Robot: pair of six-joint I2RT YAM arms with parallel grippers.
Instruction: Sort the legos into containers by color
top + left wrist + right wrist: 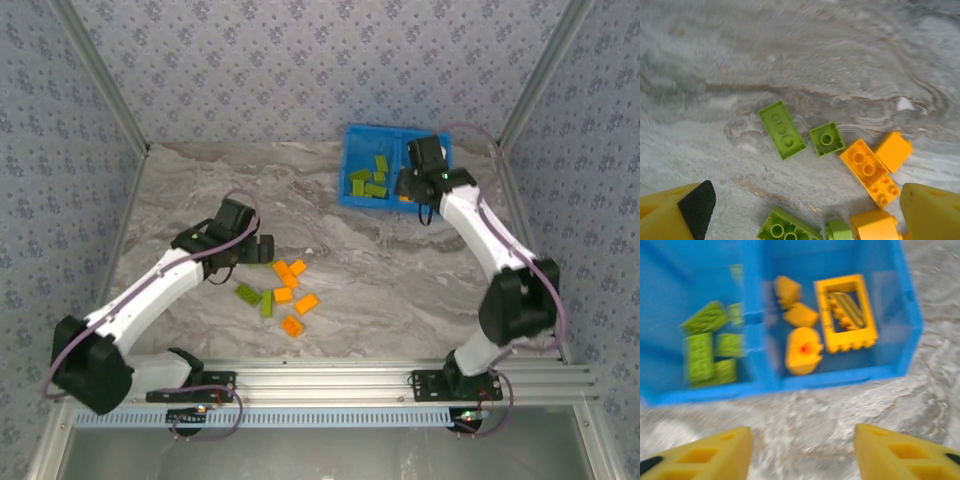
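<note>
The blue bin (352, 135) stands at the far right of the table. In the right wrist view its left compartment holds lime green legos (707, 347). Its right compartment holds orange ones, among them an open frame (845, 312) and a rounded piece (802, 350). My right gripper (802, 455) hangs open and empty just in front of the bin's near wall (840, 380); that view is blurred. My left gripper (805, 220) is open well above the loose pile, with a green brick (785, 230) and an orange one (875, 225) lying below its fingers. Beyond lie a green brick (782, 129) and an orange brick (867, 170).
Loose orange legos (290, 270) and green legos (248, 294) lie scattered mid-table beside my left gripper (250, 250). My right gripper (418, 178) covers part of the bin's right compartment. Patterned walls close in the table at the back and sides.
</note>
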